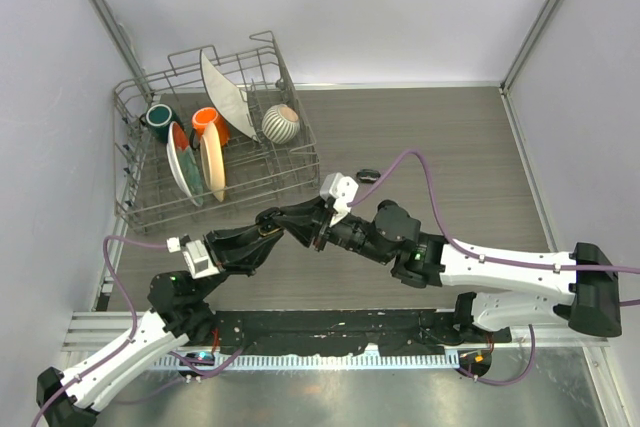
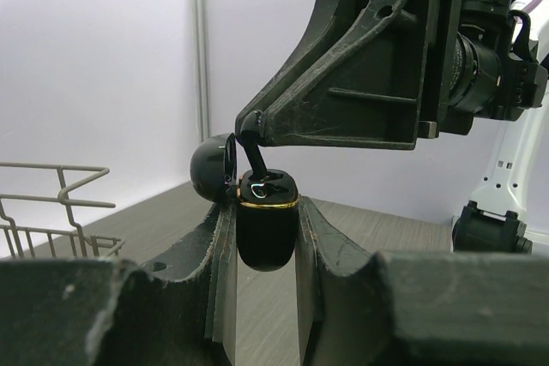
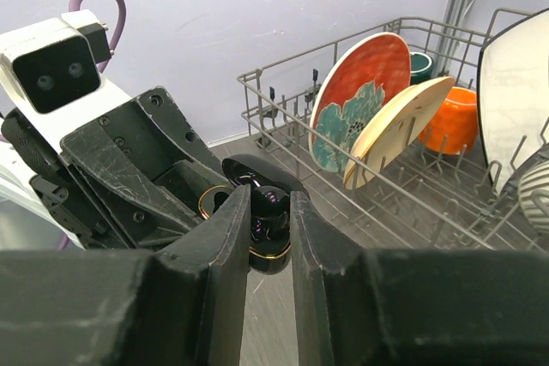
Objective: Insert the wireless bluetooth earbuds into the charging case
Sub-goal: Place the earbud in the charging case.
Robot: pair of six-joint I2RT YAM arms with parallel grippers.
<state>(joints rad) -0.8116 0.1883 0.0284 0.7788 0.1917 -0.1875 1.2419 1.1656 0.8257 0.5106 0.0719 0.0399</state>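
Glossy black pebble-shaped charging case (image 2: 268,237), gold rim round the open top: upright, lid (image 2: 210,169) hinged back to the left. It's off the table, clamped at its sides by the left gripper (image 2: 264,212), mid-scene. Tiny glossy black earbud (image 2: 255,160) with a short stem: pinched in the right gripper (image 2: 250,130) tip, tilted, lower end down in the case mouth, touching inside. Second bud seated or not: can't tell.

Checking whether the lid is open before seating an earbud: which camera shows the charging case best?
Left wrist: the charging case stands upright in the left hand, lid flipped back, gold rim clear. Right wrist shows it partly hidden behind the right fingertips. The top view hides it between both hands.
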